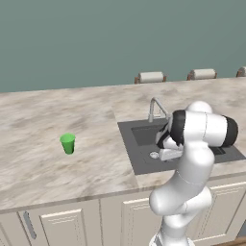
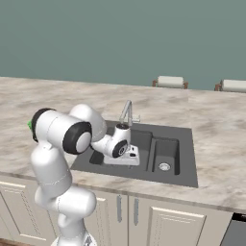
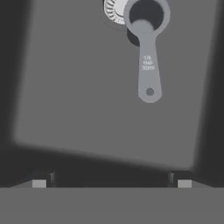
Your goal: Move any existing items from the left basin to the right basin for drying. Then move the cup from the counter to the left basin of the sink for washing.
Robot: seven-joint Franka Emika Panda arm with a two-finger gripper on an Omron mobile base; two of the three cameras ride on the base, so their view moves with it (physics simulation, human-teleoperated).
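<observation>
**Measuring spoon in left basin, gripper above it, wide open**

Gripper [image 3: 111, 181] hangs over the left basin [image 3: 78, 100], jaws spread full, holding nothing. Bare basin floor between fingertips [image 3: 39, 183] and measuring spoon [image 3: 147, 52] at 12 o'clock. Spoon bowl overlaps the drain ring [image 3: 113, 11]; walls shadowed at 3 and 9. Cup [image 1: 67, 143] upright on counter [image 1: 38, 168], well apart from sink [image 1: 139, 166].
</observation>
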